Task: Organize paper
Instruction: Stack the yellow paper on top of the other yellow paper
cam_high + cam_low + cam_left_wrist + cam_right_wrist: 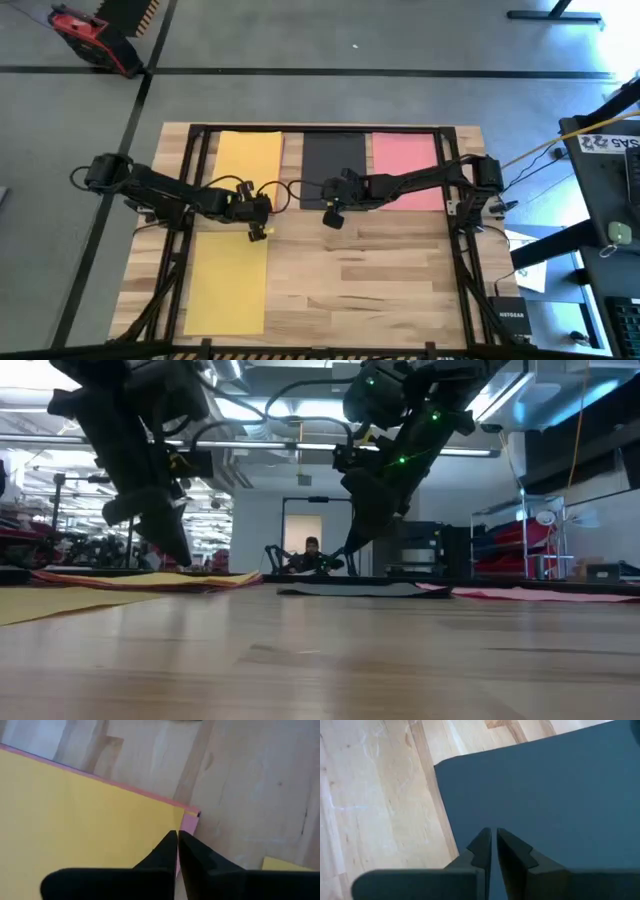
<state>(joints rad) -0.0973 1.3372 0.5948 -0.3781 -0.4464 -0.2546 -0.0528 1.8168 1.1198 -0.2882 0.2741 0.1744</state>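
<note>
A light wooden counter carries the coloured paper. Three sheets lie side by side along the far edge, long axes running from the far edge toward the near one: a yellow sheet on the robot's left, a black sheet in the middle, a pink sheet on the right. A second yellow sheet lies apart, in the near-left part of the counter, its long axis the same way.

Both dark arms reach inward from the counter's sides. The left end effector hangs over the near right corner of the far yellow sheet, fingers pressed together and holding nothing; in the left wrist view a thin pink edge peeps out from under that yellow corner, so another sheet appears to lie beneath it. The right end effector sits over the near left corner of the black sheet, likewise pinched closed and empty, with the sheet spreading away ahead of it and bare wood just beside.

The relation that matters: each arm is nearest its own sheet's near corner, and each sheet's length stretches away from the fingertips toward the far edge. The loose yellow sheet lies on the near side of the left end effector, well apart from the right one, so the left arm looks better placed to deal with it.

In the low view, a person is visible far off in the room beyond.
</note>
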